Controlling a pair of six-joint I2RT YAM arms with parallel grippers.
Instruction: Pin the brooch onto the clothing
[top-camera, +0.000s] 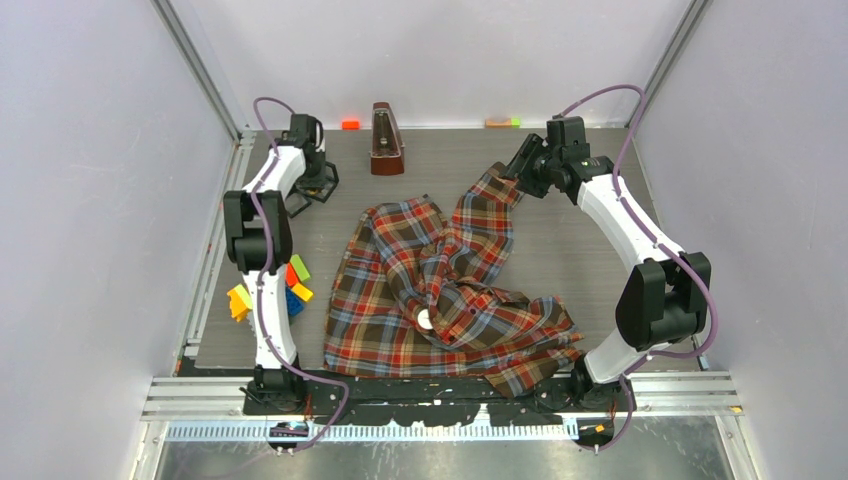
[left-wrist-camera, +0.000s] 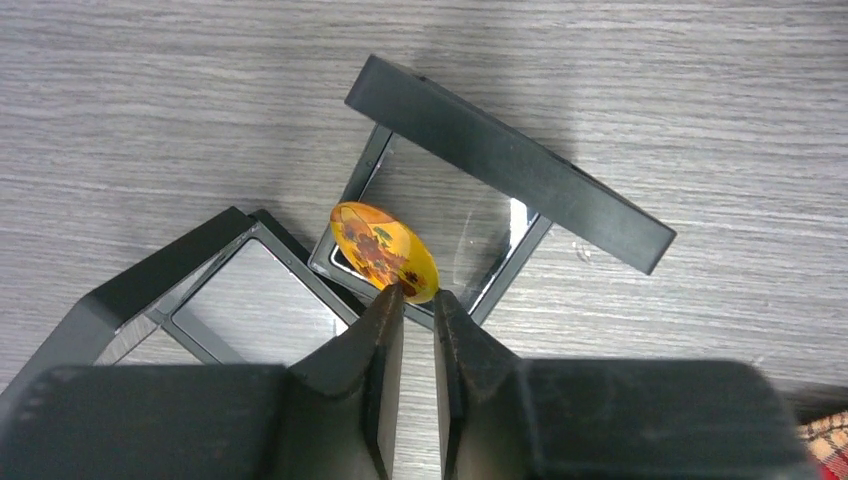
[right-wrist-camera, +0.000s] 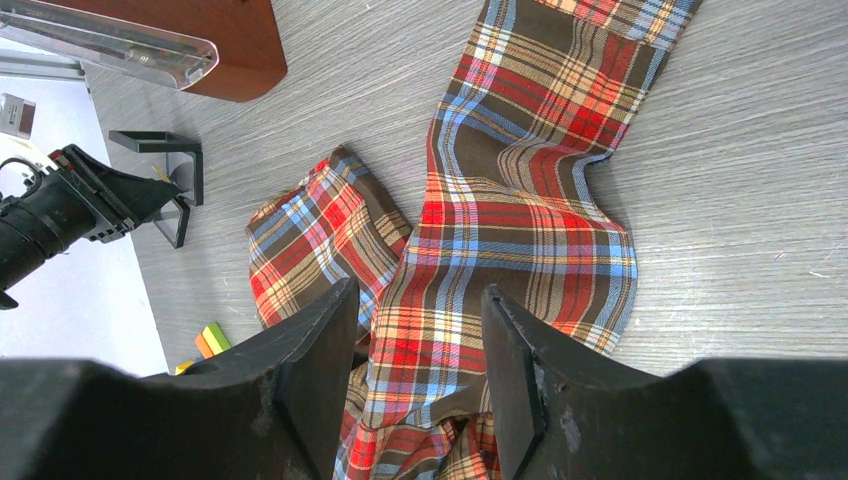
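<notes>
The brooch's (left-wrist-camera: 383, 250) pin side is hidden, and in the top view the brooch itself is too small to make out at the upper left. In the left wrist view, the left gripper (left-wrist-camera: 412, 300) has its fingers almost together, nipping the lower rim of the orange-yellow brooch above an open black display case (left-wrist-camera: 500, 150). The plaid shirt (top-camera: 440, 290) lies crumpled mid-frame, with one sleeve reaching toward the upper right. There the right gripper (right-wrist-camera: 420, 330) hangs over the sleeve with its jaws apart, clasping nothing.
</notes>
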